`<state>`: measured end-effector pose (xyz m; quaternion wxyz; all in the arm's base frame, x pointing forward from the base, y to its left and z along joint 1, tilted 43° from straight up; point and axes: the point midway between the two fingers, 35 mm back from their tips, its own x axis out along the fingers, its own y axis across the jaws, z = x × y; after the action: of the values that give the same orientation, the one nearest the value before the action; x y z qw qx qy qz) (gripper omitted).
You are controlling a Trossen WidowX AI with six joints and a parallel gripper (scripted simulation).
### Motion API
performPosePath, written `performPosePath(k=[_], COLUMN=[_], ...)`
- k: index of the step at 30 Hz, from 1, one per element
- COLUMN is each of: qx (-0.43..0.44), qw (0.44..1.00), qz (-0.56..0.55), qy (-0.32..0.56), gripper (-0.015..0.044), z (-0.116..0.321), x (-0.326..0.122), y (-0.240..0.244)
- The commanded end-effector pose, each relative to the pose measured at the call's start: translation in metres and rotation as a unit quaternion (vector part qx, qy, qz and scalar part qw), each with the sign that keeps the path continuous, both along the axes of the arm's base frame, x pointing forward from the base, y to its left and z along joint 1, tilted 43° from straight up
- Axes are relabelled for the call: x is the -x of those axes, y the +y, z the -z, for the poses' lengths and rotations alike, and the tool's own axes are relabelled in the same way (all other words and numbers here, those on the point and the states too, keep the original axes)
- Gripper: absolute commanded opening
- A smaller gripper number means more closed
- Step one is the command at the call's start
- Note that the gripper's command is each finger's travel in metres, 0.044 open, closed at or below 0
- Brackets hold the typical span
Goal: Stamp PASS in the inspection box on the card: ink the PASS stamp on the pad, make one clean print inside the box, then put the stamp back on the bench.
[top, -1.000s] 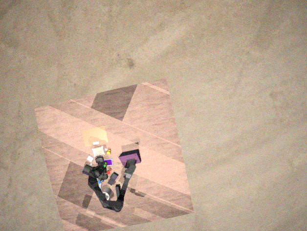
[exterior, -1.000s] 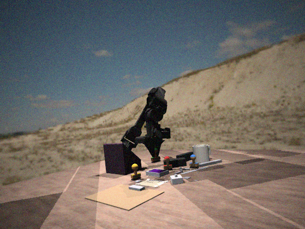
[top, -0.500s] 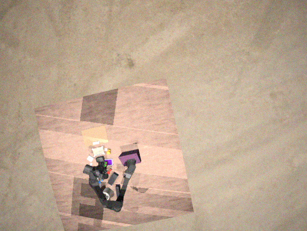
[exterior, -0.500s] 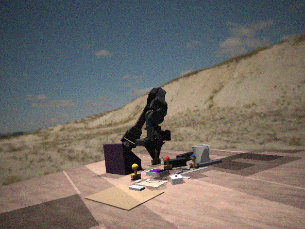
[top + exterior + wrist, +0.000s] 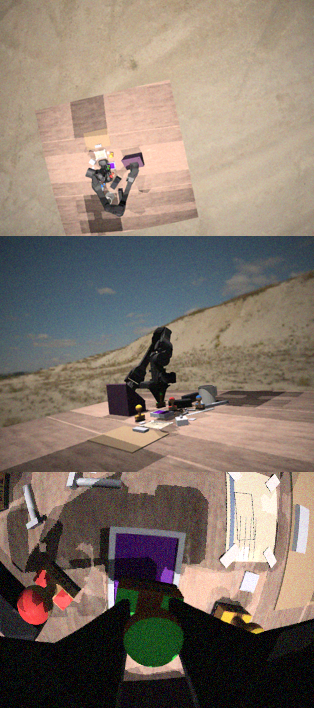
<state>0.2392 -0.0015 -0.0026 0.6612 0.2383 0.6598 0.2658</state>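
My gripper (image 5: pixel 108 168) (image 5: pixel 160 398) (image 5: pixel 149 606) is shut on the green-knobbed stamp (image 5: pixel 160 404) (image 5: pixel 153 642). The stamp is roughly upright, its wooden block low over the bench. In the wrist view the block overlaps the near edge of the grey-rimmed purple ink pad (image 5: pixel 111 165) (image 5: pixel 162 414) (image 5: pixel 135 547); contact cannot be told. The cream card (image 5: pixel 100 154) (image 5: pixel 163 425) (image 5: pixel 267 527) lies beyond the pad, with white pieces at its corners. Its printed outlines show, but no purple print can be made out. The stamp's underside is hidden.
A red-knobbed stamp (image 5: pixel 172 400) (image 5: pixel 34 606) and a yellow-knobbed stamp (image 5: pixel 111 155) (image 5: pixel 138 411) (image 5: pixel 235 614) flank the pad. A blue-knobbed stamp (image 5: pixel 198 398), a grey mug (image 5: pixel 206 394), a dark purple block (image 5: pixel 131 161) (image 5: pixel 118 399) and a tan board (image 5: pixel 97 139) (image 5: pixel 114 439) stand around.
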Motion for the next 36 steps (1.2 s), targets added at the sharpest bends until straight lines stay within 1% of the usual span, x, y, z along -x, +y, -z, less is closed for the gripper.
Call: performPosePath(k=[1, 36], qx=[-0.002, -0.002], qw=[1.000, 1.000], qz=[0.002, 0.000], qy=[0.001, -0.001], gripper=[0.0000, 0.0000], z=[0.002, 0.014], x=[0.000, 0.002], y=[0.003, 0.015])
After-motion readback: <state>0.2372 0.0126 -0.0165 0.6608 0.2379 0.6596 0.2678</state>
